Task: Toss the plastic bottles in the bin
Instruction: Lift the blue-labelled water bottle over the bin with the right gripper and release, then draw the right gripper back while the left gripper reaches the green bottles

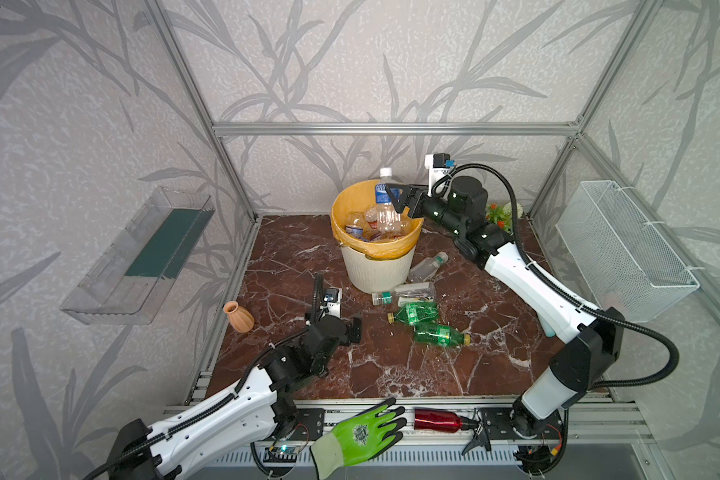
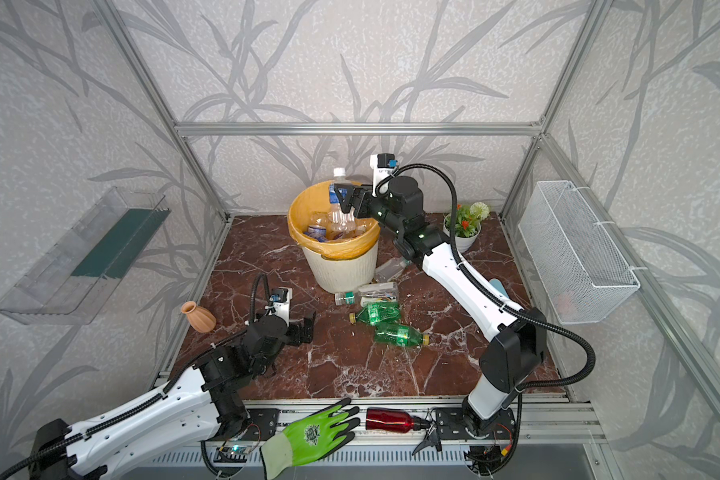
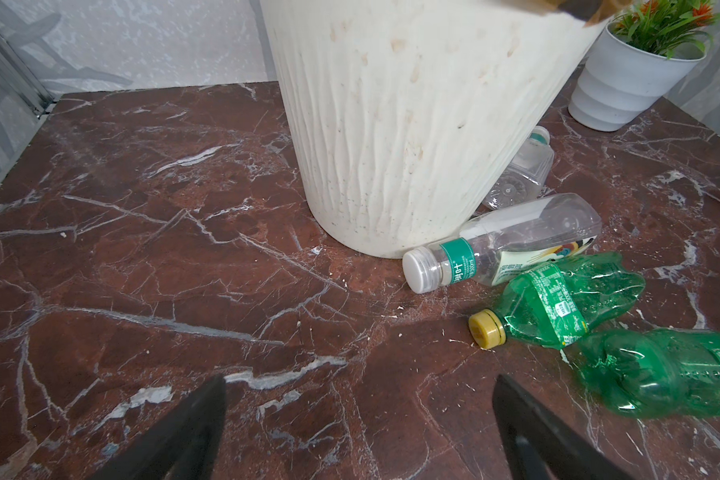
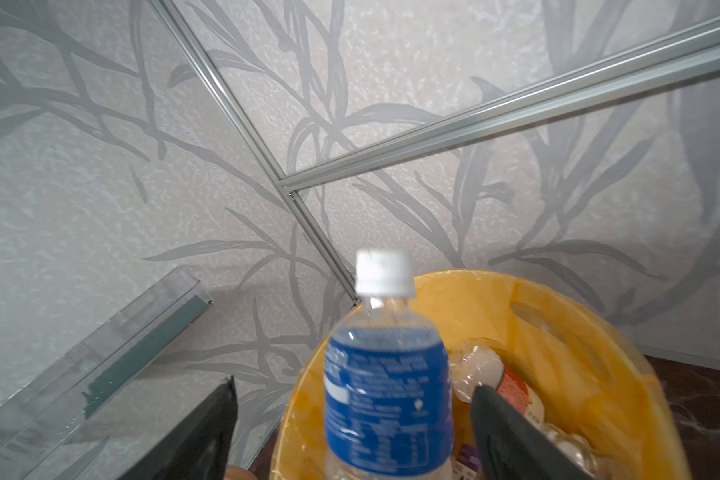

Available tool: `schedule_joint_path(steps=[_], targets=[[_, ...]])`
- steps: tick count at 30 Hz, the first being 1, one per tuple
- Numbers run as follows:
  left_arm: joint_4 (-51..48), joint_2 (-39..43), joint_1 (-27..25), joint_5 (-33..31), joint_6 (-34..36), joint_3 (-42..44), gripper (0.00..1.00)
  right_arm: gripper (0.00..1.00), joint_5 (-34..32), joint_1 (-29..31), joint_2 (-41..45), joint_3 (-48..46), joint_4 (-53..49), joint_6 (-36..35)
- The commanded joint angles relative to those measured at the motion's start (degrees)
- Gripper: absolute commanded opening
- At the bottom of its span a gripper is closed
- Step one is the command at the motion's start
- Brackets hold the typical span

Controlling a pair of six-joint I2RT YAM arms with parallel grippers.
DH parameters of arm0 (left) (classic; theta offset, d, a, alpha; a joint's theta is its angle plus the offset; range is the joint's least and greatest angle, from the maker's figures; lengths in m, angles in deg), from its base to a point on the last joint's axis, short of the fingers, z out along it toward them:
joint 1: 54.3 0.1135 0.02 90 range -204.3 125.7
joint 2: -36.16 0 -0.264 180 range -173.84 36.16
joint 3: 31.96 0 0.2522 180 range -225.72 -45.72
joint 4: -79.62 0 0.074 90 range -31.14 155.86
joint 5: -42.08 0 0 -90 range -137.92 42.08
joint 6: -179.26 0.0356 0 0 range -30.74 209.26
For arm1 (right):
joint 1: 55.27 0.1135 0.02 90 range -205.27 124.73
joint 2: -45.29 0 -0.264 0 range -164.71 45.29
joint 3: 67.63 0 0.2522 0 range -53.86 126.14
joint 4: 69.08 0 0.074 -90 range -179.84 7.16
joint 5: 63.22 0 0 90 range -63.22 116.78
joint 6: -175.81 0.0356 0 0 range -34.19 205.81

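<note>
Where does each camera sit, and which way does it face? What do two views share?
Top views: high above the arm bases, looking down on the marble table; left arm and right arm both show.
Left wrist: low over the table, facing the wall of the bin and two lying green bottles; the open left hand shows.
Right wrist: above the bin, facing the blue-label bottle and the wallpapered corner; the open right hand flanks the bottle.
Shared: both wrist views show the bin.
</note>
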Motion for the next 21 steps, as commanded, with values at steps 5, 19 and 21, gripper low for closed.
schedule_joint_path(steps=[5, 19, 21], targets=[[-0.7, 0.2, 0.2, 2.2, 0.6, -1.9, 0.99, 1.00, -7.4, -1.2, 12.2, -7.3, -2.8, -7.6], [3.8, -7.4, -4.9, 11.5, 11.1, -5.0, 0.99, 0.99, -7.3, -19.2, 44.5, -62.5, 0.7, 4.1], [3.6, -10.7, -7.0, 12.2, 14.3, -7.2, 0.99, 0.99, -5.4, -23.1, 48.9, -69.2, 2.2, 6.3]])
